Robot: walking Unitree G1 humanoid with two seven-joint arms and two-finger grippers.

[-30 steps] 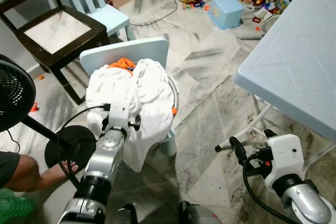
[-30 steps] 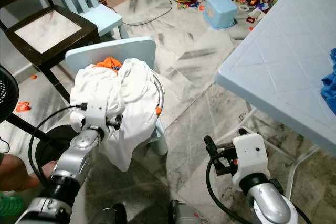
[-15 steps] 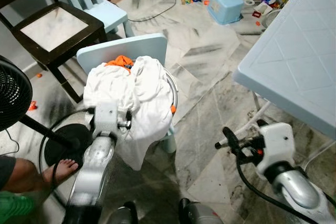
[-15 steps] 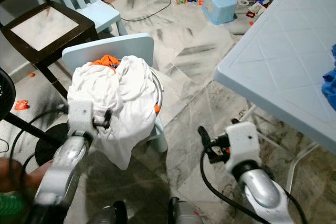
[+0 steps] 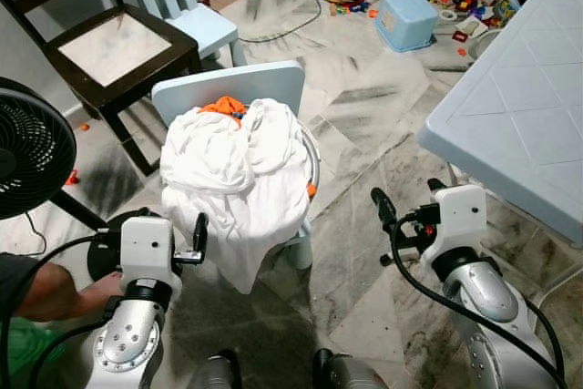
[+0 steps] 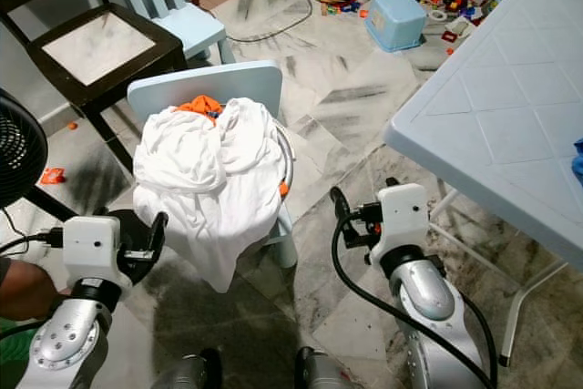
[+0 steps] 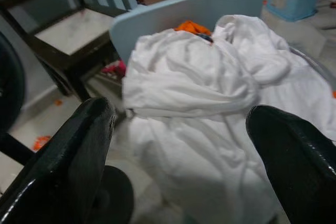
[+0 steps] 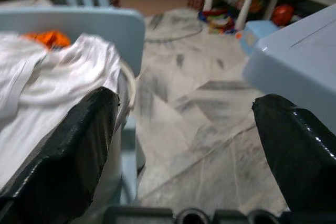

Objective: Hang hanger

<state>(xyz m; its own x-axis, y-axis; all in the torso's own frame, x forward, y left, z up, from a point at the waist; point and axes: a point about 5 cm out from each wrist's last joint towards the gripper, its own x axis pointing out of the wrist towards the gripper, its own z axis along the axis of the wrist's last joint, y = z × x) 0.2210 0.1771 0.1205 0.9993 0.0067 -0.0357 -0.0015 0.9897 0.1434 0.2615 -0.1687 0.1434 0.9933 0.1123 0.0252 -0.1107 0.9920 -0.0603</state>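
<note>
Approach stage, judged: left gripper [image 7: 178, 145] and right gripper [image 8: 189, 145] stood spread, empty, before the white crumpled cloth heap [image 5: 239, 170] on the pale-blue plastic chair [image 5: 228, 93]; hanger unidentified, locating it comes next.

Uneven indoor light across head views, no hard glare. Marble floor [image 5: 364, 116] bright, faint sheen. White cloth [image 5: 237, 179] near overexposed, folds still readable. Dark shadow pooled under small blue chair [image 5: 228, 88]. Head views sharp, slight wide-angle bending at edges. Left wrist view: black fingers [image 7: 68, 166] blurred, glossy highlights. Right wrist view soft throughout, fingers [image 8: 68, 150] out of focus, background toys smeared.
</note>
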